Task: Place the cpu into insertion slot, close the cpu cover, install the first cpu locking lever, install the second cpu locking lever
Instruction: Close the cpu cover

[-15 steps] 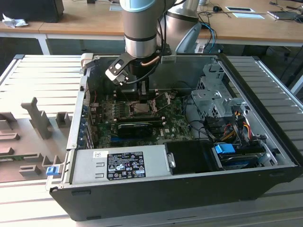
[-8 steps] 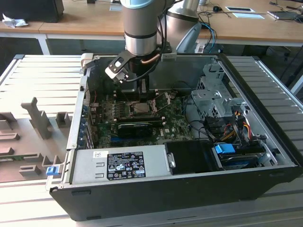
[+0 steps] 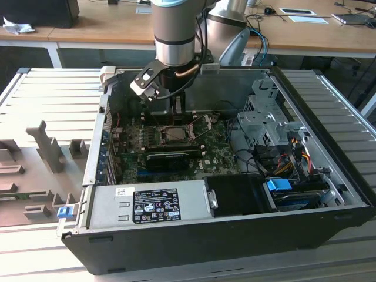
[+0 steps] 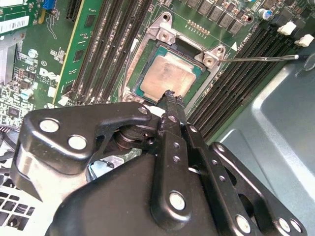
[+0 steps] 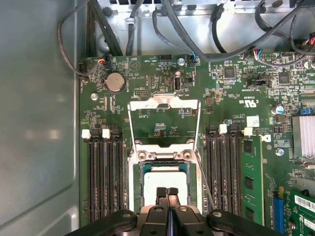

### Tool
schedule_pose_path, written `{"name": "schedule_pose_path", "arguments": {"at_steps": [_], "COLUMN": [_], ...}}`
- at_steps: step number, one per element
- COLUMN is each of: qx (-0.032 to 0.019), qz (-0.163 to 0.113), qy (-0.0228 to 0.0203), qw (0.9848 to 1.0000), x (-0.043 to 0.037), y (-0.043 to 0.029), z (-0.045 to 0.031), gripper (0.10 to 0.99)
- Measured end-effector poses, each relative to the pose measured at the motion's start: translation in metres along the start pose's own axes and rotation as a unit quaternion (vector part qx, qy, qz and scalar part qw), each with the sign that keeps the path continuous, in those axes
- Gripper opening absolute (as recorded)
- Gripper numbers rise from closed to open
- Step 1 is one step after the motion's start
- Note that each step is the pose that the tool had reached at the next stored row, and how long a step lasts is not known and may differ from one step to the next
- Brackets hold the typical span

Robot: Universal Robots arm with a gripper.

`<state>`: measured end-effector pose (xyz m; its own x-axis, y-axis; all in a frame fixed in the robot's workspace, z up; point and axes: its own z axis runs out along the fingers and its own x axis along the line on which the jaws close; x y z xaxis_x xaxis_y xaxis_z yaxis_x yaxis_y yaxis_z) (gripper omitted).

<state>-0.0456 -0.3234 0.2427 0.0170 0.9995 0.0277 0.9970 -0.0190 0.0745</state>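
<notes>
The cpu is already lying flat inside the insertion slot, with its shiny grey top facing up. The gripper is hanging right over the slot. Its two fingertips are pressing together with nothing between them, so it is carrying nothing. The tips are pointing down at about the middle of the chip. I cannot tell if they are touching it or floating just above it.

The cpu cover is standing open. It is swung up off the slot and is holding on by its hinge at one edge of the slot. The fingertips are sitting over about the middle of the chip, so the cover is lying straight out from them, and its hinge line is running crossways to that path.

A thin metal locking lever is sticking out from a corner of the slot, over the long black memory slots — it is not hooked down. In the exterior view, the arm is reaching down over the slot inside the open computer case.
</notes>
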Motion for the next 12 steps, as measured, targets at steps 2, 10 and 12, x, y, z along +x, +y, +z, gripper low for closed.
{"name": "schedule_pose_path", "arguments": {"at_steps": [2, 10, 12], "qx": [0.0000, 0.0000, 0.0000], "qz": [0.000, 0.000, 0.000], "qy": [-0.0001, 0.0000, 0.0000], "qw": [1.0000, 1.0000, 1.0000], "x": [0.0000, 0.0001, 0.0001], "y": [0.0001, 0.0003, 0.0003], "z": [-0.0010, -0.0039, -0.0047], "gripper": [0.106, 0.106, 0.106]}}
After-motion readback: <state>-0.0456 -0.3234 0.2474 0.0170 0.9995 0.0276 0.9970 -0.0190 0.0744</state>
